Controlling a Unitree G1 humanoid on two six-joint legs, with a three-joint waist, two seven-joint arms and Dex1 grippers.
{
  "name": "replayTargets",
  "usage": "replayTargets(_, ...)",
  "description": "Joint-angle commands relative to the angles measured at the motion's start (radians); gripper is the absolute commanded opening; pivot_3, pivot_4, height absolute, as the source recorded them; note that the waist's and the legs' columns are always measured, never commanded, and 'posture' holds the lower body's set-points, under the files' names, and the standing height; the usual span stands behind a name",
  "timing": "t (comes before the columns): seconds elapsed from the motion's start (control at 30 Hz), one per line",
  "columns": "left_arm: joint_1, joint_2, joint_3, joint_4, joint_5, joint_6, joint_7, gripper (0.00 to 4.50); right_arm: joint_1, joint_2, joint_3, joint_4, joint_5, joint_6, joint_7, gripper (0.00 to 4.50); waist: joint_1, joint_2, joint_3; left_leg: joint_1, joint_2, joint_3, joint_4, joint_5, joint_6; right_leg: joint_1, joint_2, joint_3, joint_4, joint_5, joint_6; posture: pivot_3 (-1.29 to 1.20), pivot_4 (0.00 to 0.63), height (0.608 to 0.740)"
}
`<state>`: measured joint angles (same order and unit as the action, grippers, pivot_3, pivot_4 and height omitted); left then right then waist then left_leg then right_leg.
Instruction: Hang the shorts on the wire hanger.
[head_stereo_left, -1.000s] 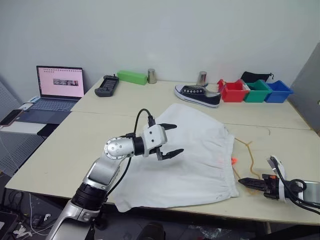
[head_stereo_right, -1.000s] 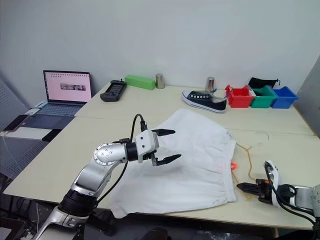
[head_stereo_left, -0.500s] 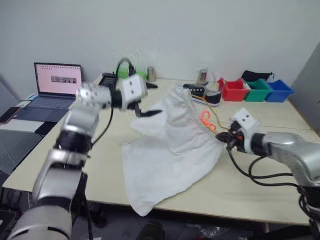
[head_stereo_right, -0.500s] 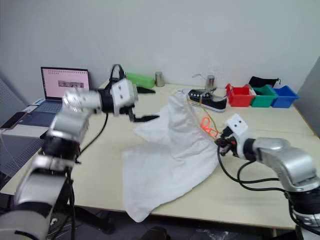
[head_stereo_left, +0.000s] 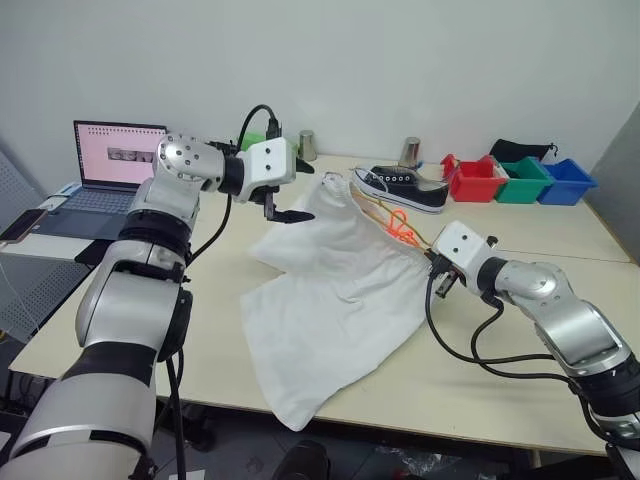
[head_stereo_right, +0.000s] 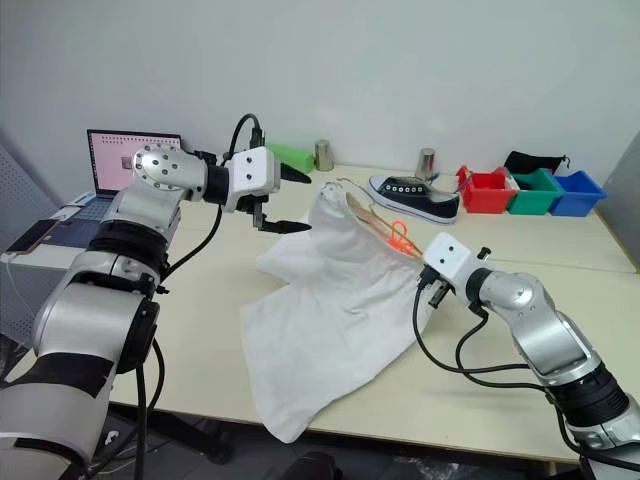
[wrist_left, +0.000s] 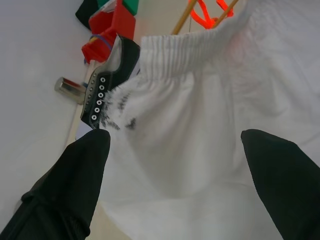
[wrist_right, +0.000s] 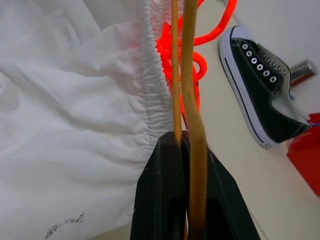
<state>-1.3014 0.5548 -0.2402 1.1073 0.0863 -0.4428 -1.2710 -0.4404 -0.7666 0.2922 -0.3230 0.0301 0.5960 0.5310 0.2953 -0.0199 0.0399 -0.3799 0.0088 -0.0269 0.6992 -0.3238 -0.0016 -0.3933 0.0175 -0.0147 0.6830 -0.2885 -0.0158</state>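
Shorts (head_stereo_left: 335, 290) of white, wrinkled cloth are seen partly lifted off the table (head_stereo_left: 520, 375), the gathered elastic waistband raised towards the back while one leg trails down to the front edge of the table and the other lies towards the left. The right gripper (head_stereo_left: 436, 270) is closed on the wire hanger (wrist_right: 189, 75); in the right wrist view two thin gold-yellow wires are seen pinched between its black fingers (wrist_right: 165, 200), running up past the waistband and beside a loop of orange cord (wrist_right: 175, 50). The hanger is carried inside the waistband, so the cloth is held up along it. The left gripper (head_stereo_left: 288, 197) is held fully open and grasps nothing; it hangs above the upper left part of the shorts, and in the left wrist view its two spread fingertips (wrist_left: 82, 165) frame the white cloth and the waistband without touching them.

Beyond the waistband a black sneaker (head_stereo_left: 400, 188) lies on the table, near but apart from the cloth. Further back, red, green and blue bins (head_stereo_left: 520, 182) are lined up at the right, with two metal cups (head_stereo_left: 410, 152) and a green box (head_stereo_right: 297, 157) along the rear. A laptop (head_stereo_left: 115, 165) stands well to the left. Bare tabletop is left to the right of the shorts and at the left front
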Motion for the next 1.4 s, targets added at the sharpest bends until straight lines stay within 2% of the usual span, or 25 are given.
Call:
replayTargets(0.03,-0.038,-0.01,0.003,0.032,0.033,-0.055,0.023,4.47,-0.011,0.007,-0.003,-0.063,-0.062,-0.045,-0.001,0.0,0.0,0.0,0.0,0.0,0.0,0.0,0.0,0.0,0.0,0.0,0.0,0.0,0.0,0.0,0.0,0.32,0.0,0.74)
replayTargets(0.23,-0.028,-0.02,-0.023,0.071,0.104,-0.105,0.055,4.47,-0.067,0.046,0.017,-0.139,-0.126,-0.025,0.019,0.0,-0.004,0.0,0.0,0.0,0.0,0.0,0.0,0.0,0.0,0.0,0.0,0.0,0.002,0.0,0.0,0.3,0.0,0.74)
replayTargets(0.53,-0.025,-0.02,-0.048,0.093,0.19,-0.134,0.142,4.47,-0.11,0.05,0.06,-0.154,-0.257,-0.113,0.051,0.0,-0.016,0.0,0.0,0.0,-0.001,0.001,0.001,0.0,0.0,-0.003,0.0,0.001,0.007,0.0,0.0,0.31,0.0,0.74)
replayTargets(0.63,-0.019,-0.018,-0.04,0.097,0.192,-0.131,0.143,4.02,-0.117,0.065,0.055,-0.143,-0.279,-0.128,0.054,0.0,-0.022,0.0,0.0,0.001,-0.001,0.001,0.002,0.0,0.0,-0.003,0.0,0.001,0.008,0.0,0.0,0.31,0.0,0.74)
replayTargets(0.7,-0.018,-0.019,-0.032,0.097,0.187,-0.13,0.139,3.44,-0.118,0.073,0.048,-0.13,-0.29,-0.14,0.057,0.0,-0.026,0.0,0.0,0.001,0.0,0.0,0.002,0.0,0.0,-0.003,0.0,0.001,0.009,0.0,0.0,0.31,0.0,0.74)
replayTargets(0.73,-0.016,-0.02,-0.03,0.095,0.184,-0.13,0.135,3.32,-0.116,0.075,0.046,-0.125,-0.295,-0.145,0.059,0.0,-0.027,0.0,0.0,0.001,0.0,0.0,0.002,0.0,0.0,-0.003,0.0,0.002,0.009,0.0,0.0,0.31,0.0,0.74)
replayTargets(0.8,-0.013,-0.02,-0.027,0.091,0.179,-0.13,0.128,2.78,-0.114,0.08,0.041,-0.115,-0.303,-0.153,0.062,0.0,-0.028,0.0,0.0,0.001,0.0,0.0,0.002,0.0,0.0,-0.003,0.0,0.002,0.01,0.0,0.0,0.31,0.0,0.74)
replayTargets(1.2,-0.012,-0.018,-0.027,0.083,0.175,-0.13,0.111,0.22,-0.116,0.109,0.024,-0.083,-0.32,-0.162,0.087,0.0,-0.03,0.0,0.0,0.002,-0.001,0.0,0.002,0.0,0.0,-0.004,0.0,0.003,0.013,0.0,-0.001,0.31,0.0,0.74)
replayTargets(1.23,-0.011,-0.018,-0.027,0.083,0.175,-0.131,0.111,0.05,-0.117,0.111,0.023,-0.081,-0.322,-0.163,0.089,0.0,-0.03,0.0,0.0,0.002,-0.001,0.0,0.002,0.0,0.0,-0.004,0.0,0.003,0.013,0.0,-0.001,0.31,0.0,0.74)
replayTargets(1.37,-0.004,-0.022,-0.027,0.077,0.173,-0.135,0.101,0.05,-0.121,0.118,0.018,-0.077,-0.325,-0.157,0.102,0.0,-0.031,0.0,0.0,0.002,-0.001,0.001,0.002,0.0,0.0,-0.004,0.0,0.003,0.014,0.0,-0.001,0.31,0.0,0.74)
replayTargets(1.4,-0.002,-0.023,-0.027,0.074,0.171,-0.136,0.1,0.02,-0.121,0.118,0.017,-0.08,-0.325,-0.153,0.106,0.23,-0.031,0.0,0.0,0.002,-0.001,0.001,0.002,0.0,-0.001,-0.005,0.0,0.003,0.014,0.0,-0.001,0.3,0.0,0.74)
